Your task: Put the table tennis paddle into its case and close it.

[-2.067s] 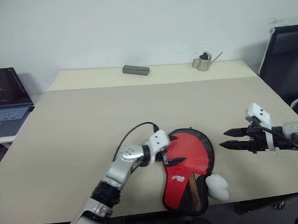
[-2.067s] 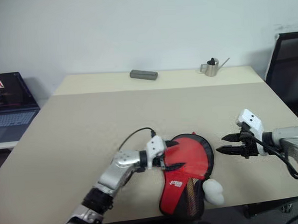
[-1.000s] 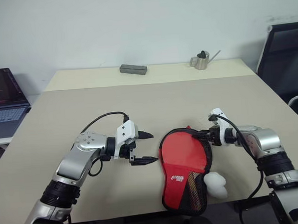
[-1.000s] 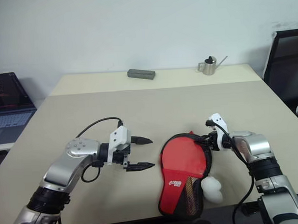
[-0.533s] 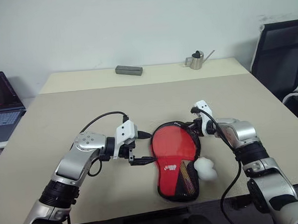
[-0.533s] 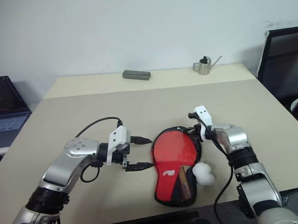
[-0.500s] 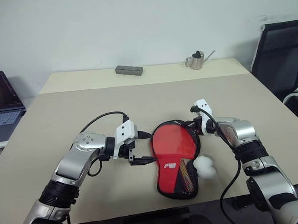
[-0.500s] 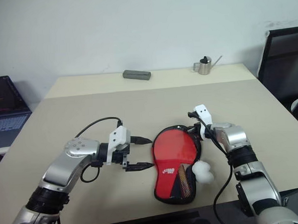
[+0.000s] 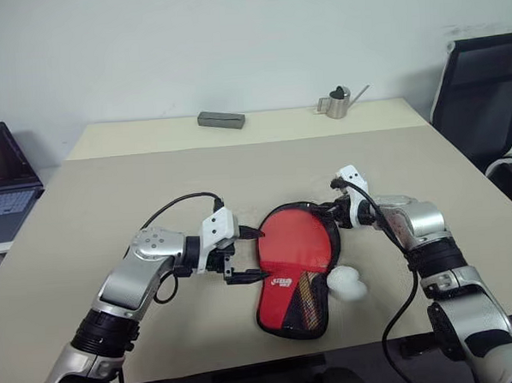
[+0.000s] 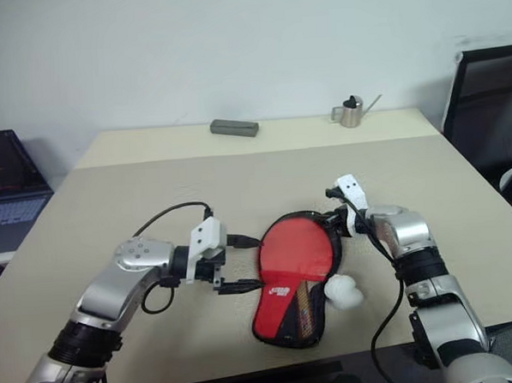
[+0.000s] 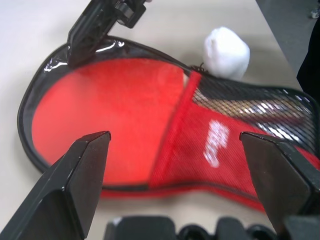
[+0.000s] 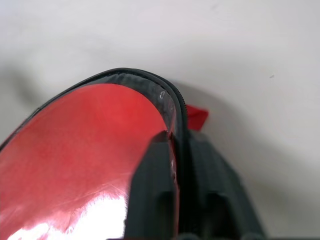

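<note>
Two grippers frame the paddle-shaped black fabric case with its red front panel (image 9: pixel 292 262), which lies flat near the front edge of the beige tabletop (image 9: pixel 238 175), a small white charm (image 9: pixel 347 283) just beside it. The right gripper (image 9: pixel 334 213) pinches the case's far rim, its black fingers closed on the zipped edge. The left gripper (image 9: pixel 251 254) hovers spread wide just beside the case's other side, touching nothing. The table tennis paddle itself I cannot make out; it is probably inside. Closing well probably calls for the left gripper to pin the case while the right pulls along the rim without lifting.
</note>
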You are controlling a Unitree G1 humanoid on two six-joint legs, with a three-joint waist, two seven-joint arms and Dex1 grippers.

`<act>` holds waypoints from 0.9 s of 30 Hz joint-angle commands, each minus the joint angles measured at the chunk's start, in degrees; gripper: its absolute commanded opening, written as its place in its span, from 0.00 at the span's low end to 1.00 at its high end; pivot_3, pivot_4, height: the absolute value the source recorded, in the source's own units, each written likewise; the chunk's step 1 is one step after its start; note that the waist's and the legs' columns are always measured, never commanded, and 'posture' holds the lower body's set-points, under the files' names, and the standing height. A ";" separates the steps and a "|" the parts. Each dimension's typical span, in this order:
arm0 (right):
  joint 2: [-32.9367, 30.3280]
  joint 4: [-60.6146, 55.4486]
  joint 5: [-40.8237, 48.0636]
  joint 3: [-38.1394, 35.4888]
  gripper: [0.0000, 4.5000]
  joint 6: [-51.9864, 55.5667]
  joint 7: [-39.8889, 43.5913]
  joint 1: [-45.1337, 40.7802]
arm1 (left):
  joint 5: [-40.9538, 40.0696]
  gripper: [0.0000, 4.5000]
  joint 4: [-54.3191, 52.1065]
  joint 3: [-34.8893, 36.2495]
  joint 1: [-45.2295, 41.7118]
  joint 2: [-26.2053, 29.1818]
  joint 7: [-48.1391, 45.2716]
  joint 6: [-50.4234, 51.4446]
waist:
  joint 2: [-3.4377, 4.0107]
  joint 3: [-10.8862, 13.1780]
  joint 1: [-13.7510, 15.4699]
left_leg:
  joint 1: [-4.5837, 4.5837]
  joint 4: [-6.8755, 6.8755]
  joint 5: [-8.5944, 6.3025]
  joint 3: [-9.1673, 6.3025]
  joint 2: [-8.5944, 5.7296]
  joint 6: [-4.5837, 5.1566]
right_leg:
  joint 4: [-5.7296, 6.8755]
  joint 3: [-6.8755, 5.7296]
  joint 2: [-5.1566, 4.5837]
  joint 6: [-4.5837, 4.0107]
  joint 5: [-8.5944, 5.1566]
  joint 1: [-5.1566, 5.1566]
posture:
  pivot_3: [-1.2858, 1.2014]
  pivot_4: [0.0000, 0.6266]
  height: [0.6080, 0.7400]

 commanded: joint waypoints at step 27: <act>-29.12 -46.37 20.00 -14.11 0.91 11.65 16.55 27.47 | 11.19 1.00 22.26 -8.32 -14.53 -15.90 2.21 -15.53 | -0.16 -0.01 1.77 | -0.07 0.03 -0.01 -0.01 -0.01 0.00 | -0.28 -0.04 0.05 0.24 -0.03 0.17 | 0.52 0.24 1.00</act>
